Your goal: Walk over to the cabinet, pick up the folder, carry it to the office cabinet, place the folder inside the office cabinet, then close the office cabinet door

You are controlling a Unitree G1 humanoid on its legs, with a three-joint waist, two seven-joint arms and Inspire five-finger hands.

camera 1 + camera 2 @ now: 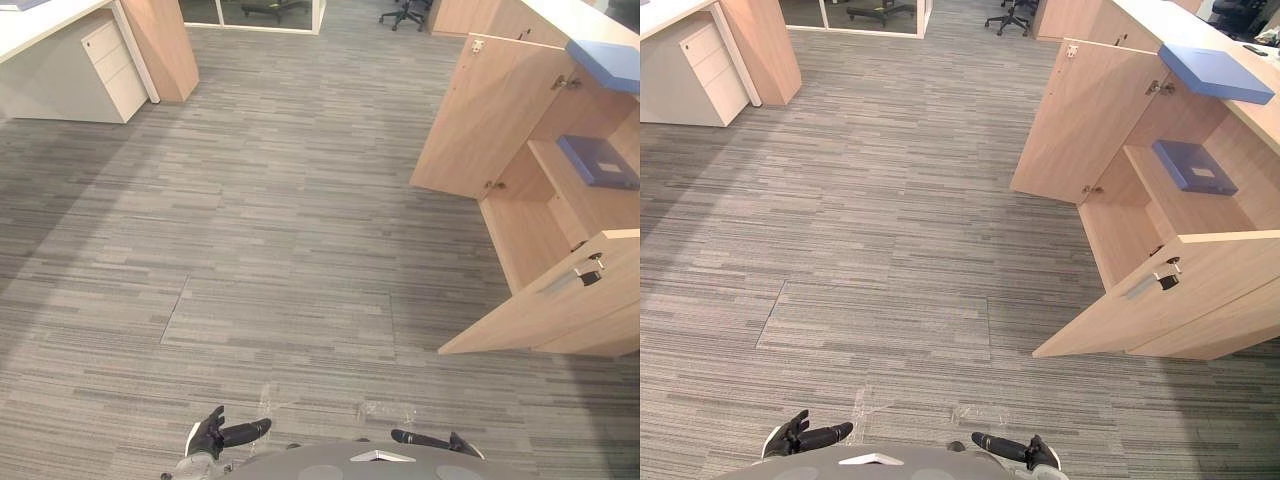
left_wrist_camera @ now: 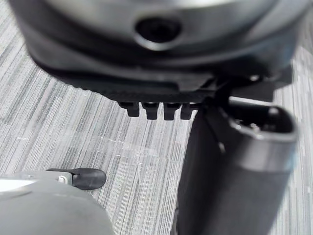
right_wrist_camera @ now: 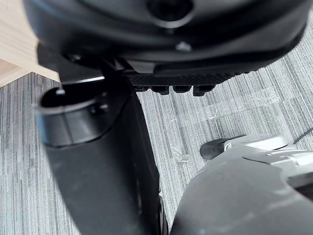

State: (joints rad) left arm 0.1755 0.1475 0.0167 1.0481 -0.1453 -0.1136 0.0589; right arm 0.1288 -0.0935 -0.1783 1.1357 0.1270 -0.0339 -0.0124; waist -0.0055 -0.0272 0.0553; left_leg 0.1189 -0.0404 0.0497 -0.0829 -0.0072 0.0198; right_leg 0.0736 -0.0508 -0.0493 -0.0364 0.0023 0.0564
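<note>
Both hands hang low and close to the body, and both are empty. The left hand (image 1: 215, 437) has relaxed, straightish fingers pointing down and forward with the thumb turned inward. The right hand (image 1: 450, 443) mirrors it, with its fingers stretched flat. They look parked for walking rather than set for a reach.

Just beyond them lies grey carpet (image 1: 300, 200) with a few scuffed tape marks (image 1: 385, 410) and a rectangular floor panel (image 1: 280, 315).

To the right stands the office cabinet (image 1: 520, 250), with both of its doors swung out. A dark blue folder (image 1: 600, 160) lies flat on the shelf (image 1: 590, 205) inside, so the placing seems done and the closing is what remains. A paler blue folder (image 1: 1215, 70) rests on the cabinet's top, apart from the one below.

The near door (image 1: 545, 310) juts leftward into the room, its handle (image 1: 580, 275) on the face turned up toward the camera. It is probably the first one to push. The far door (image 1: 490, 120) stands open beyond it.

Nothing lies on the carpet between the robot and those doors. Far left is a white drawer unit (image 1: 115, 65), and office chairs (image 1: 405, 12) sit at the far end, both well clear.
</note>
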